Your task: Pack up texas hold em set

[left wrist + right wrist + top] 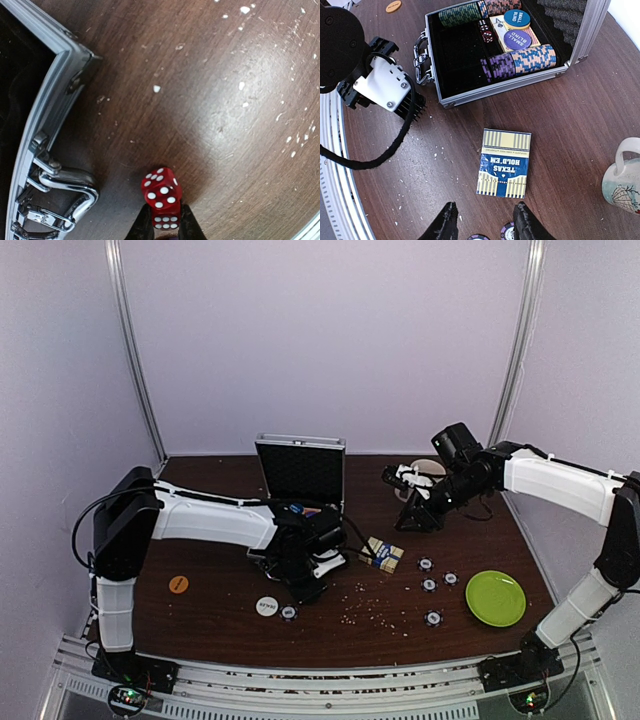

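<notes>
Red dice (pixel 161 192) pinched between left gripper (pixel 165 225) fingertips, just beside case (pixel 55 100) rim (handle side); bare table (pixel 225 100) seen ahead. Right gripper (pixel 485 222) parted, nothing held; card deck (pixel 503 163) just beyond.

Looks like a robot lab booth; plain white walls (pixel 320 340), aluminium rail (pixel 330 685) up front, dark wood table (pixel 200 630).

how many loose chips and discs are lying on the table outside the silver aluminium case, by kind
dark white-edged round poker chips: 5
white round disc: 1
orange round disc: 1
total in view: 7
</notes>
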Action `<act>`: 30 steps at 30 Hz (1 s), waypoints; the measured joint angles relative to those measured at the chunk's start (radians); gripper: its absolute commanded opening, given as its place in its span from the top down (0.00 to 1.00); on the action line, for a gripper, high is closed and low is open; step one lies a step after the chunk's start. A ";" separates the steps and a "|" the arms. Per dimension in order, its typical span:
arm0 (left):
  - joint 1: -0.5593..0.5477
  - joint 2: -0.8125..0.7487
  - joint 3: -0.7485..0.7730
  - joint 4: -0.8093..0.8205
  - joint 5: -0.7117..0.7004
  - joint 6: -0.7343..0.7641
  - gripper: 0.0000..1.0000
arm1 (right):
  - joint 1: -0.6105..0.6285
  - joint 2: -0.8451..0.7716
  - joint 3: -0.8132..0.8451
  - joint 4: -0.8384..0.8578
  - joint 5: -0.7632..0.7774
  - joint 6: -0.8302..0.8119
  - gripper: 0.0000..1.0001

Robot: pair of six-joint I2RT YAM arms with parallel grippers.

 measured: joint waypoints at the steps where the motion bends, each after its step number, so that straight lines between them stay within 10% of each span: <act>1: 0.000 -0.002 -0.002 0.000 -0.002 0.000 0.85 | 0.000 0.000 0.000 0.000 0.000 0.000 0.61; 30: 0.211 0.051 0.173 0.097 -0.245 -0.064 0.87 | 0.000 0.000 0.000 0.000 -0.005 -0.015 0.62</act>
